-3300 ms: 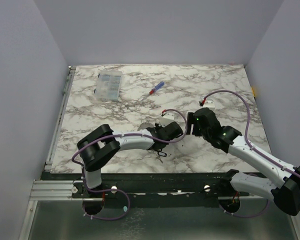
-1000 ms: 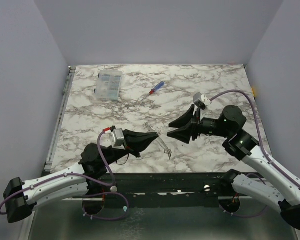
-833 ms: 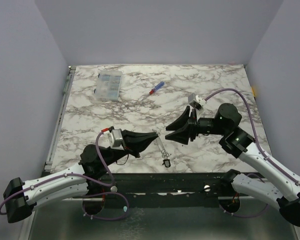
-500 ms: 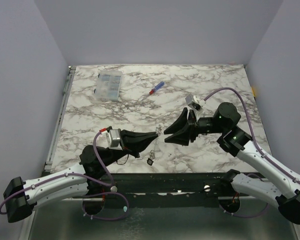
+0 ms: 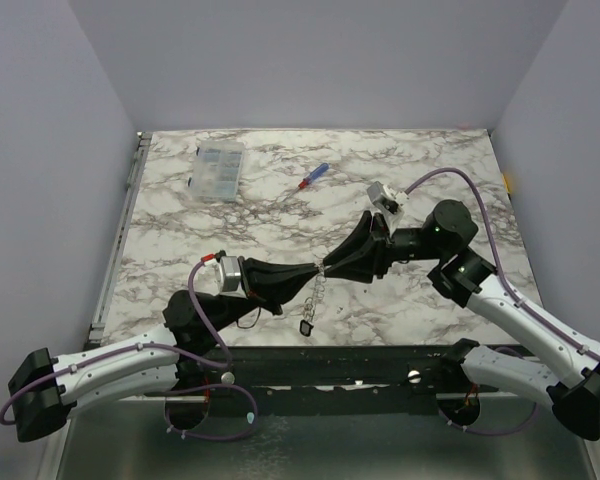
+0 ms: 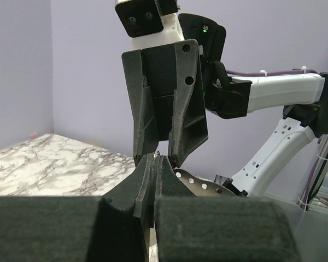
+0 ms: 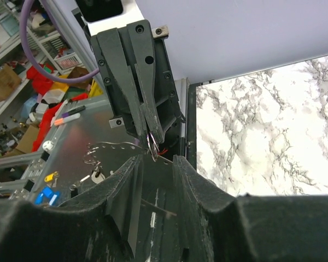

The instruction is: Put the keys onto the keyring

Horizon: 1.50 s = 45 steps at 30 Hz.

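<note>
My left gripper [image 5: 314, 268] is raised above the marble table's near middle and is shut on the keyring. The keyring [image 5: 317, 291], a thin chain of metal links, hangs down from its tips. A small black-headed key [image 5: 306, 326] dangles at the chain's lower end. My right gripper [image 5: 329, 267] is open, tip to tip with the left, one finger on each side of the left tips. In the right wrist view, the left fingers [image 7: 145, 93] pinch a wire loop [image 7: 152, 145] of the keyring [image 7: 113, 146], and a key [image 7: 97, 174] hangs below. I cannot make out a second key.
A clear plastic compartment box [image 5: 219, 170] lies at the table's back left. A small red-and-blue screwdriver [image 5: 313, 176] lies at the back middle. Purple walls close in the table [image 5: 440, 180] on three sides.
My left arm swung out from the table and lifted the keyring with the key dangling. My right gripper moved left and closed the gap until its open fingers bracket the left tips.
</note>
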### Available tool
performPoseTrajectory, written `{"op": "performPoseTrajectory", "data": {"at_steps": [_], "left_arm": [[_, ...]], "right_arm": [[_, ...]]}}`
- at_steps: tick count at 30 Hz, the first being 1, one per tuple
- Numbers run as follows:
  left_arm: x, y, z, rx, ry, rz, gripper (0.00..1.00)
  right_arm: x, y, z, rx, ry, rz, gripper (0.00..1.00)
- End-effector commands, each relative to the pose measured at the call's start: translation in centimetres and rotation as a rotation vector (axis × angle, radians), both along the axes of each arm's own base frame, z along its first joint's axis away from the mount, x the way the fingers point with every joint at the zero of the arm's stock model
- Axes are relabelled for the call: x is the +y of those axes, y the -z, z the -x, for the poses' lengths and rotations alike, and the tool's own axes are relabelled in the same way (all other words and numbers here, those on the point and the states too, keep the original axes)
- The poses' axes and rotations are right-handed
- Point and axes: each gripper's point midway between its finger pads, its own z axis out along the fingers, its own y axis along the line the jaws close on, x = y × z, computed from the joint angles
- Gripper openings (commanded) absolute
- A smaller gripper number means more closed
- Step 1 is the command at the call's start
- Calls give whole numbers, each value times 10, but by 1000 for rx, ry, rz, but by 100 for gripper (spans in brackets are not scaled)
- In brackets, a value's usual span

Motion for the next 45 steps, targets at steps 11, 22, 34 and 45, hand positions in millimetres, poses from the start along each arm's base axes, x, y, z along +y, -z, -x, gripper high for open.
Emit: {"op": "performPoseTrajectory", "data": {"at_steps": [11, 22, 34, 45], "left_arm": [[10, -17, -7, 6, -42, 120, 0], [12, -18, -13, -9, -86, 123, 0], [12, -15, -24, 27, -125, 140, 0], [14, 1, -20, 44, -122, 49, 43]], "right_arm": [[8, -21, -8, -32, 1, -50, 27], [15, -26, -15, -3, 8, -77, 17], [18, -29, -16, 4, 13, -105, 1], [7, -31, -16, -97, 79, -59, 1]]}}
